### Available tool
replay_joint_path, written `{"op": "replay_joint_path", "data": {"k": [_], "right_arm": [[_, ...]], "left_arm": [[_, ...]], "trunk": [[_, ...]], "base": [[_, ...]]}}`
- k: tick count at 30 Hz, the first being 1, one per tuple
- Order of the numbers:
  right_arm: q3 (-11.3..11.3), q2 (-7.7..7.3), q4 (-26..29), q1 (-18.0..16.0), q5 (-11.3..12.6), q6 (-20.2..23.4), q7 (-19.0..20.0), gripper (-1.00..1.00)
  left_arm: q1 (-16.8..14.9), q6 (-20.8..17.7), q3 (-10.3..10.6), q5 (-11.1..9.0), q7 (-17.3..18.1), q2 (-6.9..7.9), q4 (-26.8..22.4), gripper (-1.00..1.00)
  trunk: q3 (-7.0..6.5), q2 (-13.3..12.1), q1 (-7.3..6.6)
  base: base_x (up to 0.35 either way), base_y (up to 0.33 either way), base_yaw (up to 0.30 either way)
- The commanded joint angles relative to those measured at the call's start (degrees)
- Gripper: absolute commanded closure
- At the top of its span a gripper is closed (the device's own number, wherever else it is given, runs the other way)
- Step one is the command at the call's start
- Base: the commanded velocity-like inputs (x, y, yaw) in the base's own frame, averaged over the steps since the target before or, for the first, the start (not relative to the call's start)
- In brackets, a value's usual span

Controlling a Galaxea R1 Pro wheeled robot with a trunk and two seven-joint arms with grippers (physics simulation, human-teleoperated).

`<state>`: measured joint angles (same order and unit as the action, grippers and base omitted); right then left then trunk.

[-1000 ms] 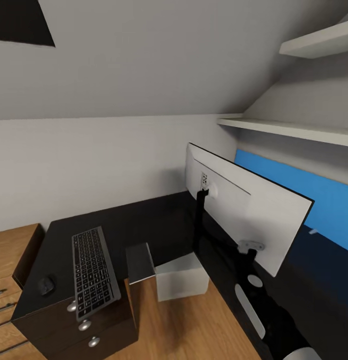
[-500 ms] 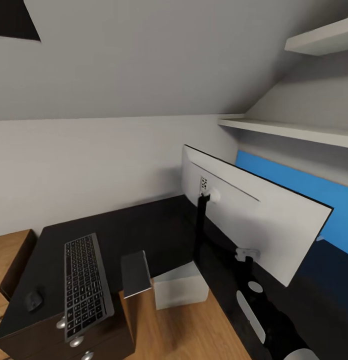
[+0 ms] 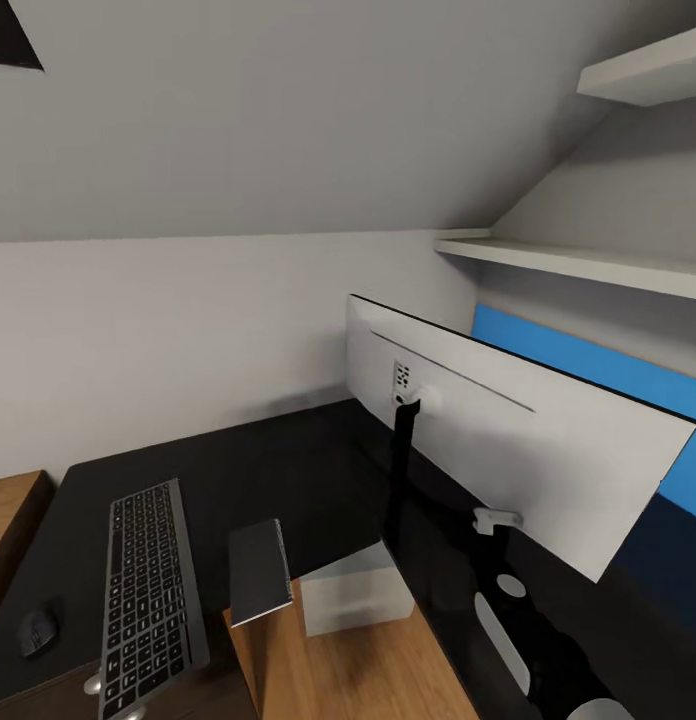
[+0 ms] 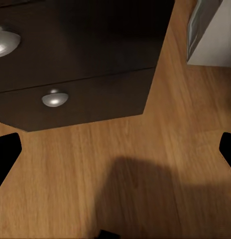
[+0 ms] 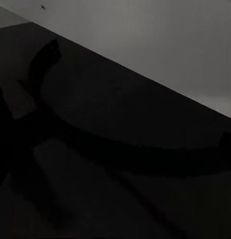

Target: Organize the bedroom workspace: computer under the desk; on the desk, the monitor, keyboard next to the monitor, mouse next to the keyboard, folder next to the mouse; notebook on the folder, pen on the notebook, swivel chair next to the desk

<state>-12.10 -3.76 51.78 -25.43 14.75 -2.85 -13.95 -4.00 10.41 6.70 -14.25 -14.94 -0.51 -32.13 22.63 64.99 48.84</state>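
The monitor point(image 3: 508, 450) stands on the black desk point(image 3: 268, 470) with its light grey back toward me and its black stem point(image 3: 400, 470) below. Its curved black foot point(image 5: 95, 144) lies on the dark top in the right wrist view. The keyboard point(image 3: 148, 600) lies at the desk's near left edge, with the mouse point(image 3: 36, 632) just left of it. The computer point(image 3: 353, 595) sits on the floor under the desk. My right arm point(image 3: 528, 640) reaches up to the monitor's lower edge, where a pale part point(image 3: 496, 519) shows. My left gripper point(image 4: 115, 149) hangs open over the wood floor.
The dark drawer unit point(image 4: 85, 74) with round silver knobs point(image 4: 55, 97) is close to my left gripper, and the computer's corner point(image 4: 215, 35) is beside it. A blue wall panel point(image 3: 588, 370) and white shelves point(image 3: 588, 262) lie behind the monitor. A wooden cabinet point(image 3: 13, 510) stands at left.
The whole head view has shifted, so the camera has moved: keyboard and mouse now sit lower and further left in the picture, and the monitor looks larger and reaches further right.
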Motion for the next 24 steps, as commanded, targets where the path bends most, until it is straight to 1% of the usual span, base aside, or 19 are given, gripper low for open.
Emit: {"op": "replay_joint_path", "data": {"k": [1, 8, 14, 17, 20, 24], "right_arm": [[-0.4, 0.06, -0.1, -0.1, 0.5, -0.4, -0.5, -1.0], [-1.0, 0.36, 0.3, -0.1, 0.5, -3.3, -0.8, -1.0], [-1.1, 0.86, 0.3, -0.1, 0.5, -3.6, -1.0, -1.0], [-1.1, 1.38, 0.3, -0.1, 0.4, -3.7, -1.0, -1.0], [-1.2, 1.57, 0.2, -0.1, 0.4, -3.7, -1.0, -1.0], [-1.2, 1.63, 0.1, -0.1, -0.9, -3.7, -1.0, -1.0]], "left_arm": [[0.0, 0.1, 0.5, -0.6, -0.5, 0.0, 0.2, -1.0], [0.0, 0.0, 0.5, -0.6, -0.5, 0.05, 0.2, -1.0], [0.0, 0.0, 0.5, -0.6, -0.5, -0.01, 0.2, -1.0], [0.0, 0.0, 0.5, -0.7, -0.5, -0.01, 0.2, -1.0], [0.0, 0.0, 0.5, -0.7, -0.5, -0.01, 0.2, -1.0], [0.0, 0.0, 0.5, -0.7, -0.5, -0.01, 0.2, -1.0]], "trunk": [[0.06, 0.0, 0.01], [0.06, 0.0, 0.01], [0.06, 0.0, 0.01], [0.06, 0.0, 0.01], [0.06, 0.0, 0.01], [0.06, 0.0, 0.01]], "base": [[0.013, -0.004, 0.0], [0.003, -0.001, 0.0], [0.0, 0.0, 0.016], [0.0, 0.0, 0.17], [0.0, 0.0, 0.256], [0.0, 0.0, 0.272]]}}
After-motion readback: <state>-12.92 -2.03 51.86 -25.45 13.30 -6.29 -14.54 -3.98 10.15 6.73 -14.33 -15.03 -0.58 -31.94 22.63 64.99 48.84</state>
